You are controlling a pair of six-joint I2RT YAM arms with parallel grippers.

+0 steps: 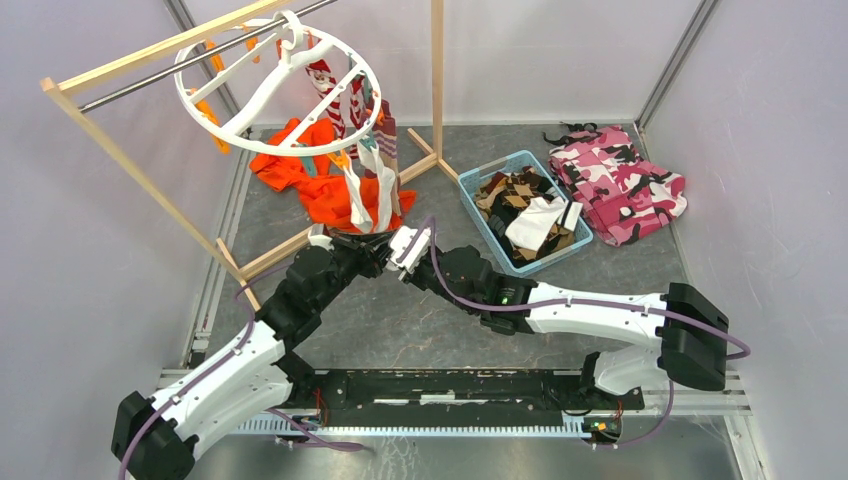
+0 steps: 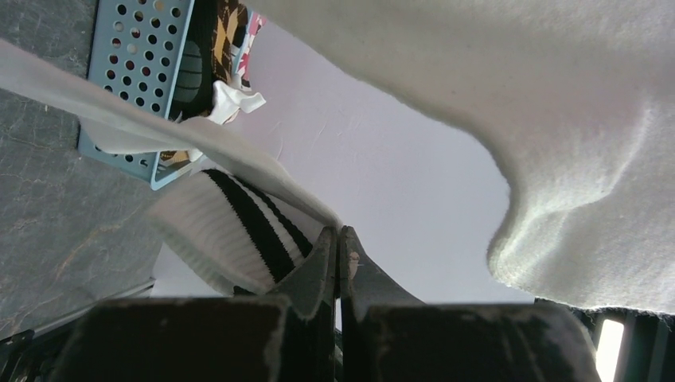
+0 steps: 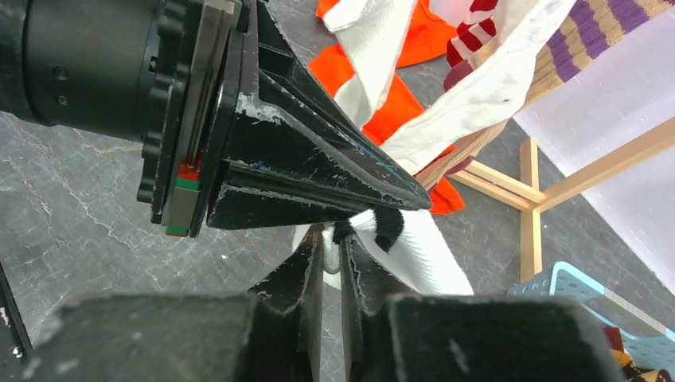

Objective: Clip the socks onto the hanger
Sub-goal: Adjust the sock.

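Note:
The white ring hanger (image 1: 262,100) hangs from the rack's metal bar at the upper left. A red-and-white striped sock (image 1: 340,95) and white socks (image 1: 370,190) hang from its clips. My two grippers meet just below these. My left gripper (image 1: 372,252) (image 2: 340,239) is shut on the edge of a white sock with black stripes (image 2: 239,231). My right gripper (image 1: 398,258) (image 3: 333,243) is shut on the same sock (image 3: 414,255) at its striped cuff, right under the left gripper's fingers (image 3: 318,159). A hanging white sock (image 2: 557,119) fills the top of the left wrist view.
The wooden rack (image 1: 437,70) stands over a big orange garment (image 1: 320,200) on the floor. A blue basket (image 1: 485,225) with more socks sits to the right of the grippers. A pink camouflage cloth (image 1: 615,185) lies beyond it. Enclosure walls close in the sides.

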